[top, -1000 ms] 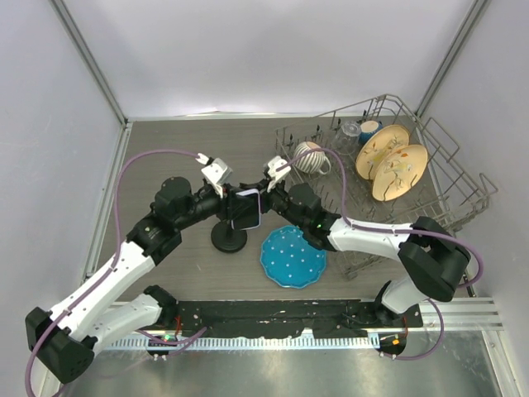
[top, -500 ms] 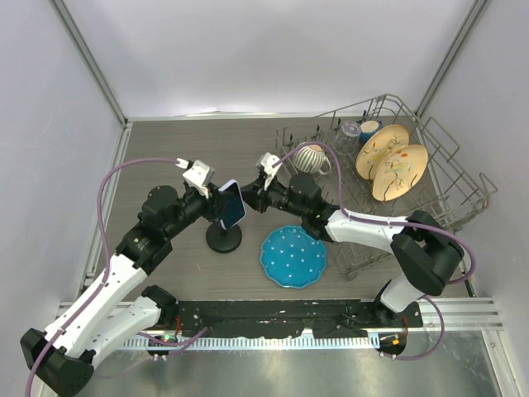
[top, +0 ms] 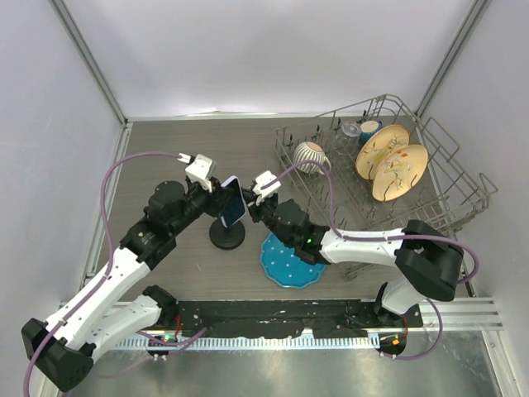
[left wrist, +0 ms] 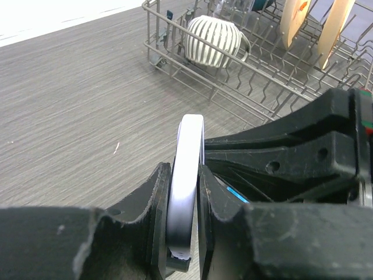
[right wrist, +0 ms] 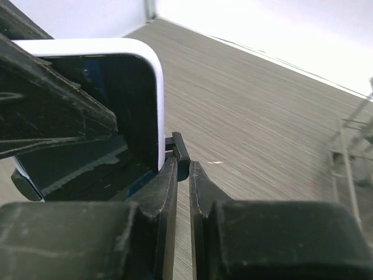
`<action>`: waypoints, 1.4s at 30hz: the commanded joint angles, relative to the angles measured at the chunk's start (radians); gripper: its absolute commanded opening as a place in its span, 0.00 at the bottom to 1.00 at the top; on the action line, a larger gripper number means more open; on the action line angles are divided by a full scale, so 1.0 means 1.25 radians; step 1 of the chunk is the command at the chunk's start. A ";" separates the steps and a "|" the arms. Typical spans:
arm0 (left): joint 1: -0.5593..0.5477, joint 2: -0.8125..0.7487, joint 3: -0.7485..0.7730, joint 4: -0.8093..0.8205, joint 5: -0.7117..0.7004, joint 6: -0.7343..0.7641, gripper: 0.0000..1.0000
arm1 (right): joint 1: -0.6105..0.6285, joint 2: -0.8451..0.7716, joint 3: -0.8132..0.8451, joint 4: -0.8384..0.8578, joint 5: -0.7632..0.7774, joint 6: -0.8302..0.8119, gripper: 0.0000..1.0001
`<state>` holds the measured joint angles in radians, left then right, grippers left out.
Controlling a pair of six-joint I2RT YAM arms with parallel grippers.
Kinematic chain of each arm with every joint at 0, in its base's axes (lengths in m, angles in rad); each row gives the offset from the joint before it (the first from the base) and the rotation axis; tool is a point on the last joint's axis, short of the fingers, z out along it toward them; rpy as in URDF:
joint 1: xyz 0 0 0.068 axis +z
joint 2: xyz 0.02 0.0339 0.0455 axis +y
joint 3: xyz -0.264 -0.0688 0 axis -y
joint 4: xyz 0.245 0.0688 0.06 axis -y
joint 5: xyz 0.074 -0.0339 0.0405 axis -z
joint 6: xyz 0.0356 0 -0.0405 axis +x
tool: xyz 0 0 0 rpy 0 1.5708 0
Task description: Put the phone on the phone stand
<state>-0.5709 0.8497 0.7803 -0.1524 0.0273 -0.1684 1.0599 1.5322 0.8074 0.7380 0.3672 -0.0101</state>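
Left claw (left wrist: 185, 198) clenched on phone (left wrist: 187, 151), which sits edge-on between its fingers. Phone is tilted above stand (top: 226, 237); can't tell if it's seated. Right claw (right wrist: 182, 175) is pinched nearly closed on small black clamp (right wrist: 179, 150) touching phone's edge. Blue plate (top: 291, 258) just beside stand.

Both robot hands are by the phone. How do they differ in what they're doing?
The left hand clamps the phone across its flat faces; the right hand pinches a small black tab of the phone stand beside it. The left hand reaches in from the stand's left, the right hand from over the blue plate. Both are shut on something.
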 commanded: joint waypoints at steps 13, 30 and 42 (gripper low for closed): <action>0.035 0.087 -0.052 -0.024 -0.252 0.094 0.00 | 0.239 0.027 0.184 0.107 0.445 -0.241 0.01; 0.024 0.155 -0.070 0.026 -0.282 0.131 0.00 | 0.296 0.036 0.283 -0.123 0.455 -0.052 0.01; 0.024 0.115 -0.095 0.048 -0.234 0.131 0.00 | 0.279 -0.147 0.172 -0.306 0.132 0.007 0.09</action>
<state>-0.5587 0.9604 0.7265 0.0601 -0.1120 -0.0929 1.4036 1.4876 1.0489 0.3557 0.7124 -0.0708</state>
